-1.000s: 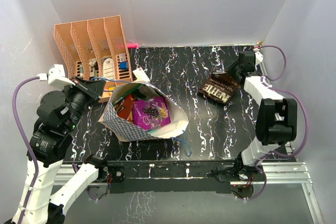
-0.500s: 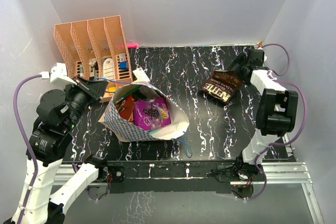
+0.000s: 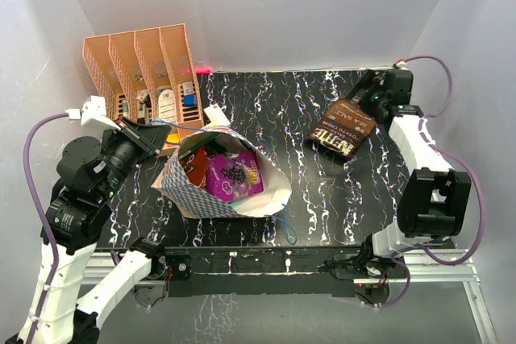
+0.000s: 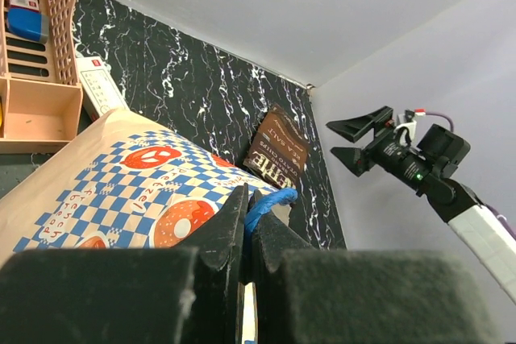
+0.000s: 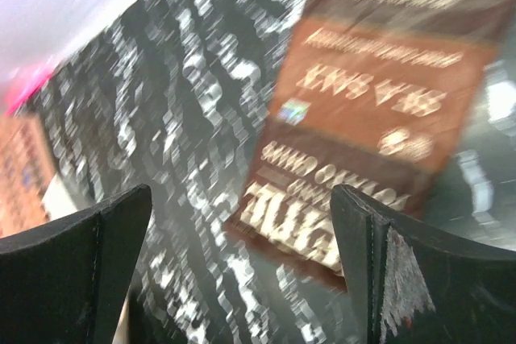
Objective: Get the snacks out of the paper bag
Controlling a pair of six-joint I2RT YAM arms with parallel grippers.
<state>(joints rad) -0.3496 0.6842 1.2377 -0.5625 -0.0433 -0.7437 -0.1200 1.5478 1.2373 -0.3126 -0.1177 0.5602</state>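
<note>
One dark brown packet [image 3: 343, 128] lies flat on the black marbled worktop [image 3: 282, 110], out of the paper bag [image 3: 189, 192] and well apart from it, to the bag's right and a little farther back. Several more snacks sit inside the bag. A purple packet [image 3: 235, 175] shows plainly in its open mouth, with a red-orange packet [image 3: 192, 165] just beside it on the side away from the brown one. The bag leans over with its check-patterned wall toward the near edge and its white inside turned upward.

At the bag's left rim, the left hand [image 4: 248, 199] is pinched closed on the blue cord handle [image 4: 272, 198], its two fingers pressed together with the cord between them. To the right of the bag and beyond the brown packet, the right hand [image 3: 372, 96] hangs over that packet's far end with its fingers spread wide, gripping nothing. Its own camera is blurred.

Behind the bag on the left stands a salmon-pink file organiser [image 3: 137, 70].
</note>
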